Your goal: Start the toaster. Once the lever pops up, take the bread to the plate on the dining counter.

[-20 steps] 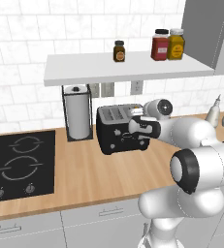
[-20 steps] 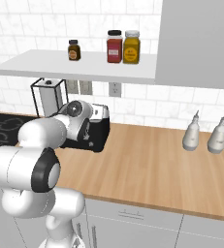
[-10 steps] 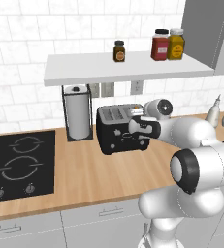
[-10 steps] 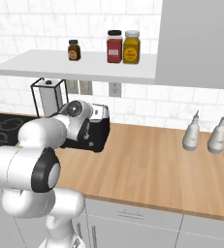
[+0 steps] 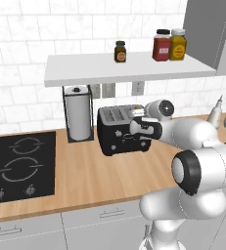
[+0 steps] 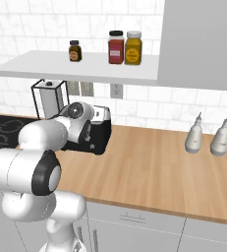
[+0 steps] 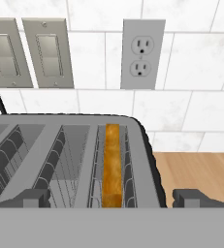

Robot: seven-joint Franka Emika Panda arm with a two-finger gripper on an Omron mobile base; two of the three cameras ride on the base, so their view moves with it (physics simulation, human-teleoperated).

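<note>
You had the gripper (image 7: 111,197) spread wide with nothing in it, one dark fingertip on each side of the toaster's (image 5: 118,131) right end, hovering just above its grey top. The bread (image 7: 112,164) stood on edge, sunk in the rightmost slot, only its golden upper edge clear of the wire guides, so my reading was that the lever had not been pressed yet or the toast had not risen; the lever itself could not be made out from where the cameras sat, and I would not have sworn to which side it was on. From the left base camera the toaster sat on the counter (image 5: 85,171) just beside the paper towel holder (image 5: 78,113), under the shelf (image 5: 124,69), with your hand close over its near right corner. To do this step well, you needed to find the lever first, come down squarely on it with a fingertip, and push straight down without dragging the toaster sideways.
</note>
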